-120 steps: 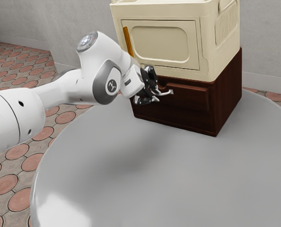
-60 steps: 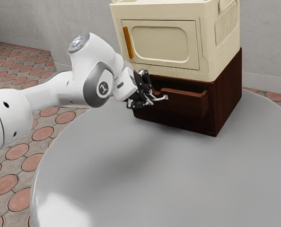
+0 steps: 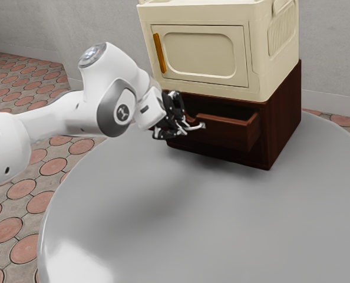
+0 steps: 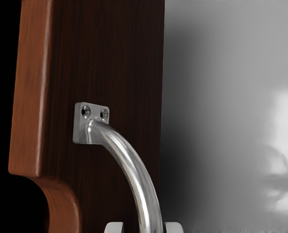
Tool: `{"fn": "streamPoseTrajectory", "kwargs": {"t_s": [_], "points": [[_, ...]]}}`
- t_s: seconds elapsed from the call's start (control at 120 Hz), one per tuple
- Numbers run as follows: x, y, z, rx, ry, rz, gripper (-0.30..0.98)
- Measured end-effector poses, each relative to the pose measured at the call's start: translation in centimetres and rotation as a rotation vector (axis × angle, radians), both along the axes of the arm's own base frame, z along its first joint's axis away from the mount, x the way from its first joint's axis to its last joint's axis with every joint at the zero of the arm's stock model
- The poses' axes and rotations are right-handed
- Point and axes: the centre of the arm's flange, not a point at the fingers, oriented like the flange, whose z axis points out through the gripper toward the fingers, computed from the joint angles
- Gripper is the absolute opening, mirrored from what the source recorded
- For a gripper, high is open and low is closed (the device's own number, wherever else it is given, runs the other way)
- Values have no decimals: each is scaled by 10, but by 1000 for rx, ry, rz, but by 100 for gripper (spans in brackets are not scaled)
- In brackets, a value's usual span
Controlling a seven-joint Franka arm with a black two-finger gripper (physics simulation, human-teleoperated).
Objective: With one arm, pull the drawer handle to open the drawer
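Note:
My black gripper (image 3: pixel 182 122) is shut on the metal drawer handle (image 3: pixel 197 126) at the front of the brown cabinet in the exterior view. The wooden drawer (image 3: pixel 225 131) stands partly out, with a dark opening behind its front panel. Seen from the wrist, the curved silver handle (image 4: pixel 134 170) runs from a screwed mount on the dark drawer front (image 4: pixel 120 58) down between the fingertips of my gripper (image 4: pixel 144 227). The lower part of the handle is out of sight.
A cream cabinet (image 3: pixel 201 53) with an orange door handle (image 3: pixel 159 53) rests on the brown cabinet (image 3: pixel 284 115). The round grey table (image 3: pixel 192 218) extends in front, and walls stand behind.
My hand has drawn back from the cabinet toward the exterior view's left, and the handle has moved with it. The drawer has gone from shut to partly open.

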Motion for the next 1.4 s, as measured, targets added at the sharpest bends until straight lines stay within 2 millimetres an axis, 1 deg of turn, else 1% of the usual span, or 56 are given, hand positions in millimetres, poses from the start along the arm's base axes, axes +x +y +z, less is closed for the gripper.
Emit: {"fn": "streamPoseTrajectory", "kwargs": {"t_s": [0.358, 0.808, 1.008, 1.4], "points": [[-9, -4, -2, -1, 18, -9, 1], [-26, -10, -2, -2, 33, -18, 0], [-37, -11, 5, -2, 33, -20, 0], [-55, -12, 7, -2, 44, -22, -1]]}}
